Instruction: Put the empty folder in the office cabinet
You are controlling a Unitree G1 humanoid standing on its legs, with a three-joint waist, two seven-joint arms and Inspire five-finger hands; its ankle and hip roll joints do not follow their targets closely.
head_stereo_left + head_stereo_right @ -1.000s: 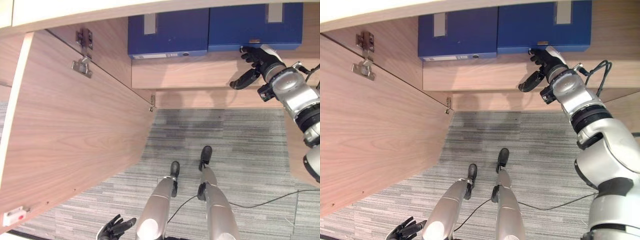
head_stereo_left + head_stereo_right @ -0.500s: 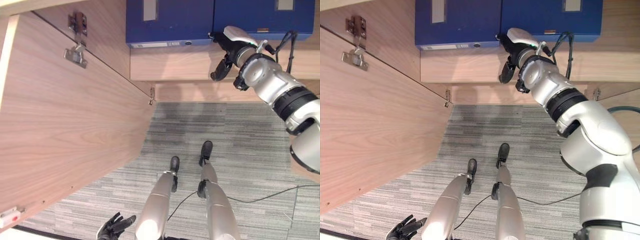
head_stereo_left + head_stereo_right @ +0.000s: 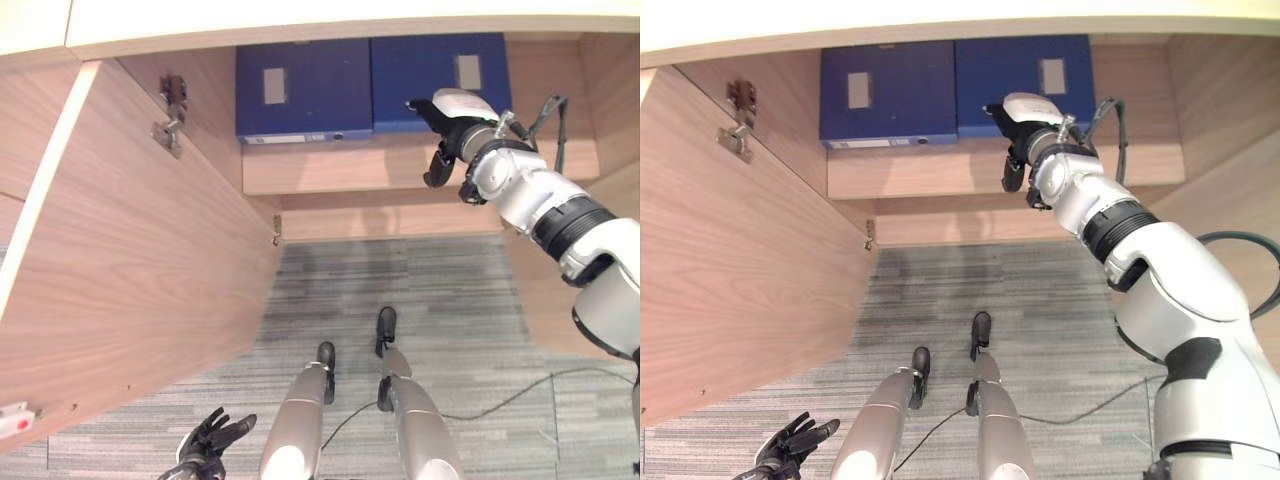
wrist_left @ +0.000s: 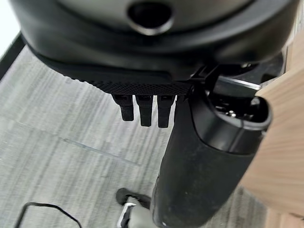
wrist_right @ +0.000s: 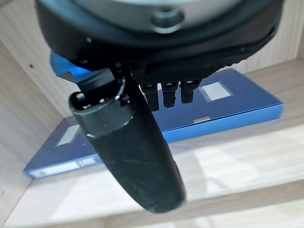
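Looking into the open cabinet (image 3: 150, 300), you see two blue folders lying side by side on the shelf (image 3: 340, 165). Your right hand (image 3: 450, 125) hovers just before the right folder (image 3: 435, 65), fingers loosely extended, holding nothing. Your left hand (image 3: 210, 438) hangs low, fingers spread.

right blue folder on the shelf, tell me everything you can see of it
The right blue folder lies flat on the wooden cabinet shelf, its side edge against a second blue folder to its left. It looks like a stiff, closed binder with a pale rectangular label on its upper face and a small tab at its front edge. The right hand is at its front edge, fingers straight and reaching over it, thumb hanging below the shelf edge; actual contact is unclear.
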